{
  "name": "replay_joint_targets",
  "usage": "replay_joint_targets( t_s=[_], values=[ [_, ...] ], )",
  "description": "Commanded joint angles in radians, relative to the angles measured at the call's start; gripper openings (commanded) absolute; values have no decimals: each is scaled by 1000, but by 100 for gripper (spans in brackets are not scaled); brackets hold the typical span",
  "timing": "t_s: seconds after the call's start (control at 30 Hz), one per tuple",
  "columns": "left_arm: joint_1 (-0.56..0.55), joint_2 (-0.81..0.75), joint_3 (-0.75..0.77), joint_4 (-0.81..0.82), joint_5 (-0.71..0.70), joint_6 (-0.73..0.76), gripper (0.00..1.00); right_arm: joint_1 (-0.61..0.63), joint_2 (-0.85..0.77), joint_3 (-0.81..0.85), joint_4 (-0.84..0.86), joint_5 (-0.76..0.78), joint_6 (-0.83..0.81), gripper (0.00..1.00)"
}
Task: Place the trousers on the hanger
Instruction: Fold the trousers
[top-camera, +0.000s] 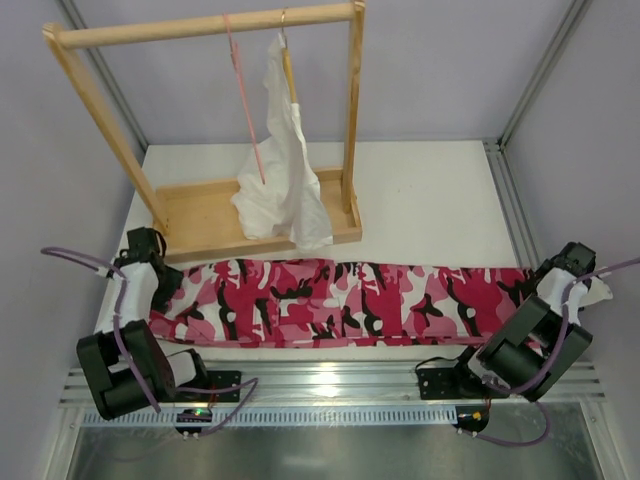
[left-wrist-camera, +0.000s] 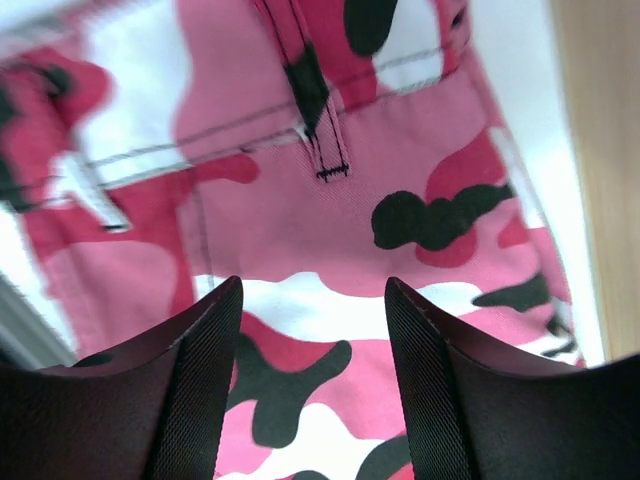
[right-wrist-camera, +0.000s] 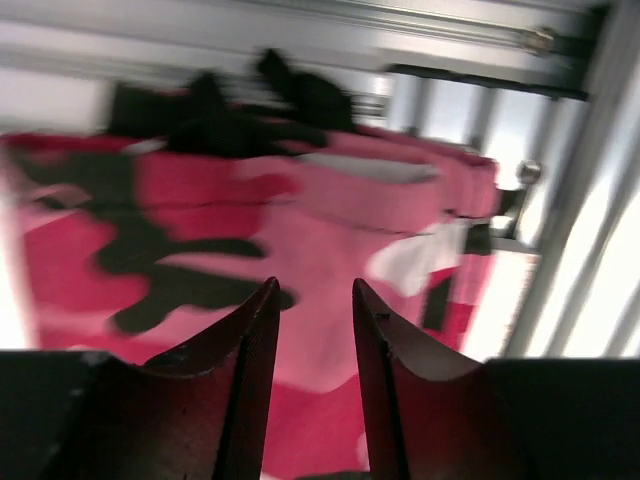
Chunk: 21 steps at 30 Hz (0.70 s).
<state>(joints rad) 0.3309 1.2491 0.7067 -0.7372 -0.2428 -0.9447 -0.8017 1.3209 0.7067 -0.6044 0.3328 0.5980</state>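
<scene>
The task had barely begun, as far as could be judged: the long cloth trousers (top-camera: 340, 300) in pink, white and black camouflage print lay flat and stretched out along the near edge of the white bench (top-camera: 420, 200), nowhere near the thin pink wire hanger (top-camera: 247, 110), which hung bare from the top rod of a light wooden rack (top-camera: 205, 27) at the back. Lifting the garment, folding it over the hanger's bar and settling it there all remained to be done. The left pincer (left-wrist-camera: 312, 288) hovered over the waistband end with its jaws well apart and no cloth between them; the right pincer (right-wrist-camera: 314, 288) sat over the leg end, jaws only narrowly parted and gripping nothing, though that view was blurred. Beside the pink hanger a plain white garment (top-camera: 285, 180) hung from a tan wooden hanger (top-camera: 289, 70), draping onto the rack's base. The bench was smooth and matt, bordered in front by a ribbed aluminium rail (top-camera: 330, 385), and enclosed by pale lilac-grey walls with metal frame posts (top-camera: 540, 70).
</scene>
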Motion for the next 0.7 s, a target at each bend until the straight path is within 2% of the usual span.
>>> replay_joint_targets(
  t_s=[0.0,0.13,0.17,0.3,0.4,0.57,0.67],
  values=[
    [7,-102,80,-70,-147,37,60,54,-138,10,103,-205,-99,39],
    [7,-140,152,-24,-80,121,60,258,-213,46,80,-227,-107,42],
    [8,-145,158,-13,-66,132,60,336,-224,48,84,-276,-101,42],
    [10,-152,123,65,5,149,62,453,-278,-15,211,-495,-20,43],
    [17,-110,93,82,33,92,62,510,-237,-78,300,-583,37,43],
    [163,51,44,102,166,43,61,622,-151,-153,356,-577,22,43],
    [203,107,48,94,117,58,61,686,-103,-177,384,-548,19,43]
  ],
)
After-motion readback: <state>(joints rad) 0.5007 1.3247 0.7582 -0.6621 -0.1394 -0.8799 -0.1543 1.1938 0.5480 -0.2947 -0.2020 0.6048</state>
